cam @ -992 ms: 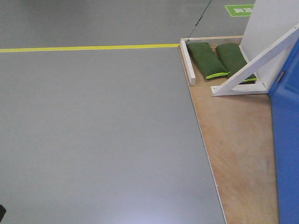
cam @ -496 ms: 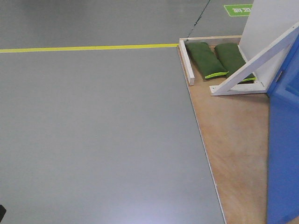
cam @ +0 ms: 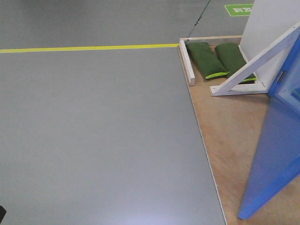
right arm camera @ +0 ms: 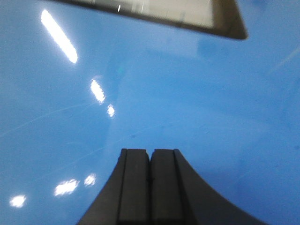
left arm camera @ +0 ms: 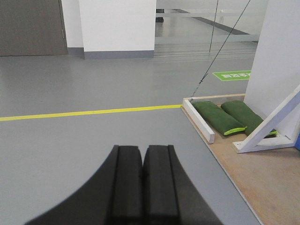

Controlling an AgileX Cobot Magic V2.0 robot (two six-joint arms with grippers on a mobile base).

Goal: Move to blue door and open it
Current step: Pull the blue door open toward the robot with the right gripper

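Note:
The blue door [cam: 276, 150] stands at the right of the front view, its lower corner swung out over the plywood platform [cam: 229, 140]. In the right wrist view the glossy blue door [right arm camera: 154, 93] fills the frame close ahead, and my right gripper [right arm camera: 150, 152] is shut with nothing held, its tips near the panel. My left gripper [left arm camera: 142, 149] is also shut and empty, hovering over the grey floor left of the platform. Neither the door's handle nor its lock shows in any view.
A white panel [cam: 269, 33] with a diagonal white brace [cam: 255, 61] stands at the platform's back, with two green sandbags [cam: 218, 58] at its foot. A white wooden rail [cam: 187, 63] edges the platform. A yellow line [cam: 89, 48] crosses the grey floor.
The blue door has swung leftward into the front view, its bottom corner now well out over the plywood. The view itself shifted only slightly.

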